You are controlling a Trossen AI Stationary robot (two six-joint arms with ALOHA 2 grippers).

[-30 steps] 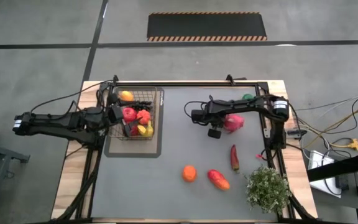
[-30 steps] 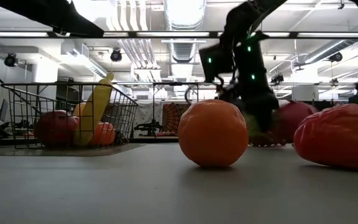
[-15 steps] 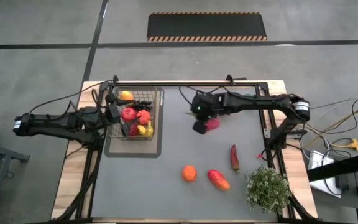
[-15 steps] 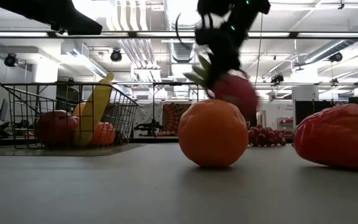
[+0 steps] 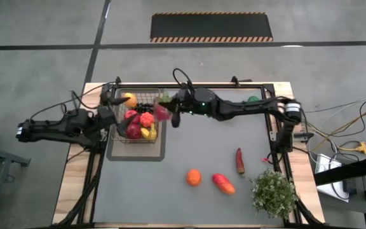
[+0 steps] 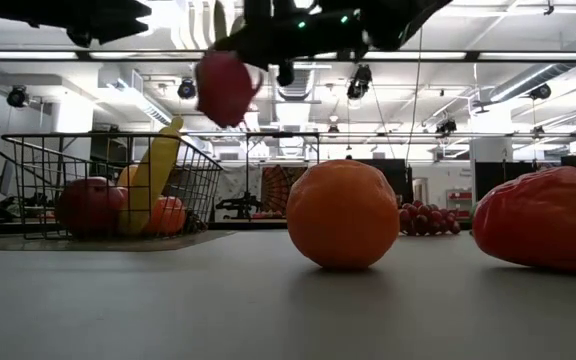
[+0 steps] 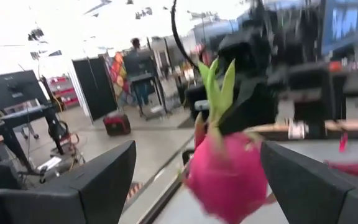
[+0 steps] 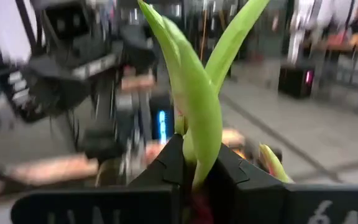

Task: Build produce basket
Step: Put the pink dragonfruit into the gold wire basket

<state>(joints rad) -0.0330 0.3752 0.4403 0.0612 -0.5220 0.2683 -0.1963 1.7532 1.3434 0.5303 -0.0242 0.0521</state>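
My right gripper (image 5: pixel 172 116) reaches across the table and is shut on the pink dragon fruit (image 5: pixel 162 112), which hangs in the air at the right rim of the wire basket (image 5: pixel 124 137). In the low view the fruit (image 6: pixel 224 88) floats high above the table. The basket (image 6: pixel 108 185) stands on a flat grey tray and holds a banana (image 6: pixel 156 170), red apples (image 5: pixel 132 116) and an orange (image 5: pixel 129 98). My left gripper (image 5: pixel 112 117) is open at the basket's left side. Between its spread fingers (image 7: pixel 104 180) the left wrist view shows the dragon fruit (image 7: pixel 229 177). My right gripper pinches the dragon fruit by its green leafy top (image 8: pixel 194 106) between the two fingers (image 8: pixel 160 168). It comes slanting from the table's right. The fruit is lifted clear, and its pink body (image 7: pixel 229 180) hangs below the leaves (image 7: pixel 219 93).
On the table's near right lie an orange (image 5: pixel 193 177), a red mango (image 5: pixel 223 184) and a red chilli (image 5: pixel 239 161). A bushy potted plant (image 5: pixel 274 193) stands at the near right corner and a green lime (image 5: pixel 253 99) at the far right. Purple grapes (image 6: pixel 423 218) lie far back.
My right gripper has lifted the dragon fruit off the table's right half and swept it fast toward the left edge, up to the basket's right rim, staying shut on the leaves. My left gripper has drawn back slightly toward the left edge.
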